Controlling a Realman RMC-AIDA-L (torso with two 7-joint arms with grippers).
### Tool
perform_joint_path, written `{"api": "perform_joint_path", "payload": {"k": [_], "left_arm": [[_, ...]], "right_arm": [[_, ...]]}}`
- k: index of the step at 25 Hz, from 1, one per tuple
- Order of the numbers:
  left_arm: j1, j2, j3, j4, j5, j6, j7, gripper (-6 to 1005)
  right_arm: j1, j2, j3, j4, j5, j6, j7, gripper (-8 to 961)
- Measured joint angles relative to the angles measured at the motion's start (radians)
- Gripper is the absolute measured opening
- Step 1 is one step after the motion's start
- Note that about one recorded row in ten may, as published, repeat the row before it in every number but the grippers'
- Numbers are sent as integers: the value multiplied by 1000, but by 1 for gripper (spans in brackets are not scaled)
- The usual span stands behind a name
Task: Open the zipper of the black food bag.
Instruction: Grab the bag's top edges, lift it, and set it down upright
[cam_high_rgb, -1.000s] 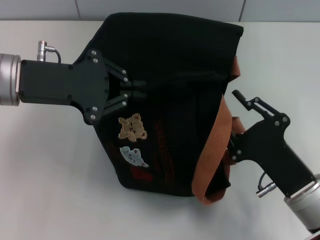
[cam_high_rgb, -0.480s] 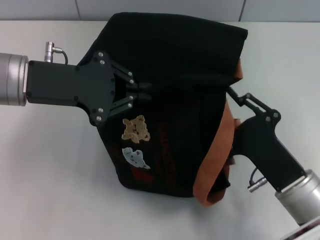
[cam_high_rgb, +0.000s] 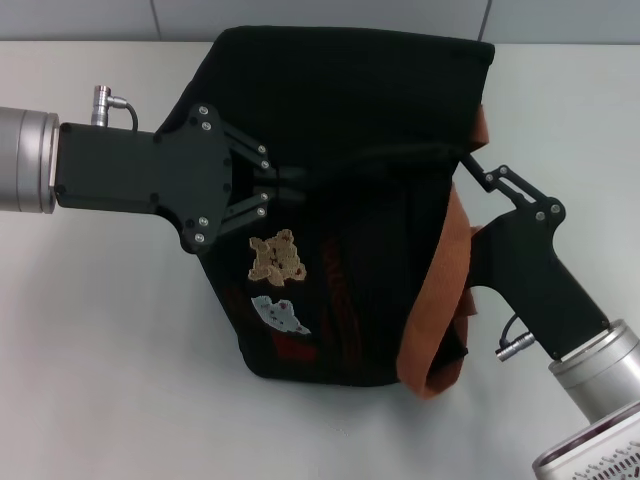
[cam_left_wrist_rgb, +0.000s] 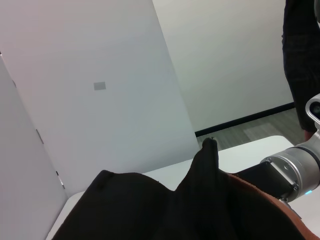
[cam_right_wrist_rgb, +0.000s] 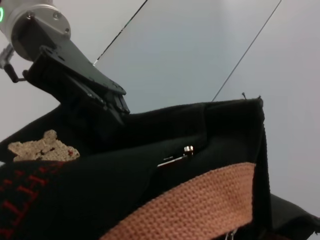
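The black food bag (cam_high_rgb: 350, 110) lies on the white table with its bear patch (cam_high_rgb: 276, 256) facing up and its orange-brown strap (cam_high_rgb: 440, 290) along its right side. My left gripper (cam_high_rgb: 286, 186) reaches in from the left and is shut on a fold of the bag's fabric above the bear patch. My right gripper (cam_high_rgb: 468, 165) sits against the bag's right edge, beside the strap. In the right wrist view the zipper's silver pull tab (cam_right_wrist_rgb: 176, 158) lies on the black fabric just above the strap (cam_right_wrist_rgb: 200, 200), with the left gripper (cam_right_wrist_rgb: 107, 102) farther along the same fold.
White table (cam_high_rgb: 100, 350) surrounds the bag. A grey wall (cam_high_rgb: 320, 15) runs along the table's far edge. In the left wrist view, raised black bag fabric (cam_left_wrist_rgb: 205, 170) stands in front of the right arm (cam_left_wrist_rgb: 295, 165).
My right gripper has moved slightly along the bag's right edge by the strap. My left gripper has shifted slightly right with the fabric, and the bag has slid a little right.
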Motion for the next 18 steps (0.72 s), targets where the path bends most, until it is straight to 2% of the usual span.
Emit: {"api": "perform_joint_path", "payload": {"k": [18], "left_arm": [[0, 0, 0, -23, 3, -6, 9, 75]], "right_arm": [[-1, 0, 16, 1, -4, -31, -10, 361]]}}
